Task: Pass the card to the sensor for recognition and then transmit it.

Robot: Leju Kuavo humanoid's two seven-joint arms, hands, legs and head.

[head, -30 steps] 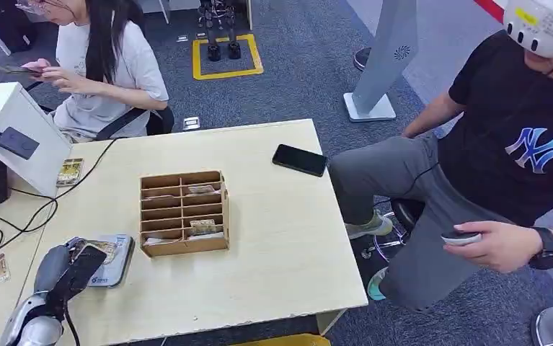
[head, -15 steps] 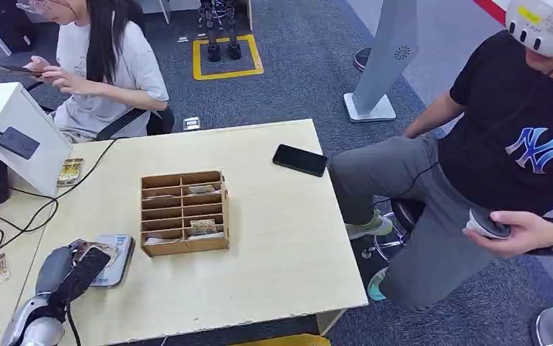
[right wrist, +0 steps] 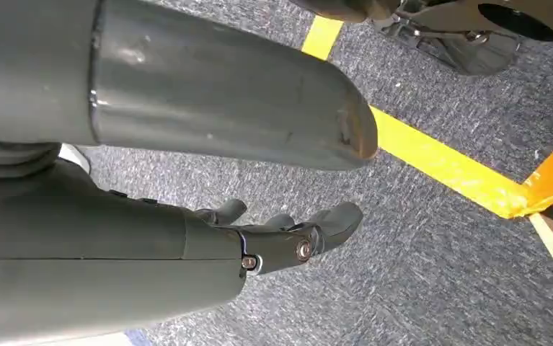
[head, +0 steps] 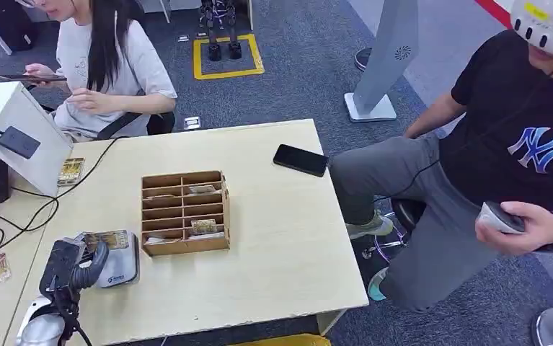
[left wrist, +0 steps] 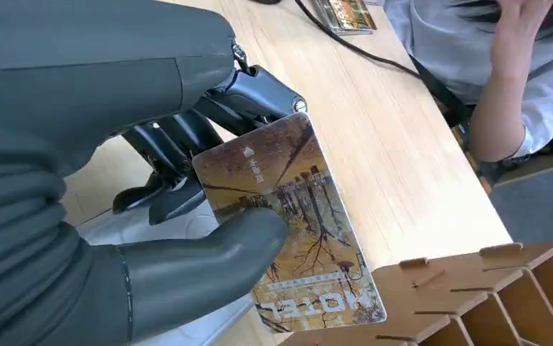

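Pinching the card (left wrist: 288,223) between thumb and dark fingers, left hand (head: 71,263) holds it flat just above the sensor (head: 118,268), likely for reading | wooden organizer (head: 184,212) beside fingertips | right hand (right wrist: 273,238) hangs, fingers apart, holding nothing.

The card (left wrist: 295,231) in the left hand (left wrist: 114,216) reads "HOTEL", upside down along its edge nearest the wooden organizer (left wrist: 475,295); an "NY" logo on the seated person's black T-shirt (head: 533,122).
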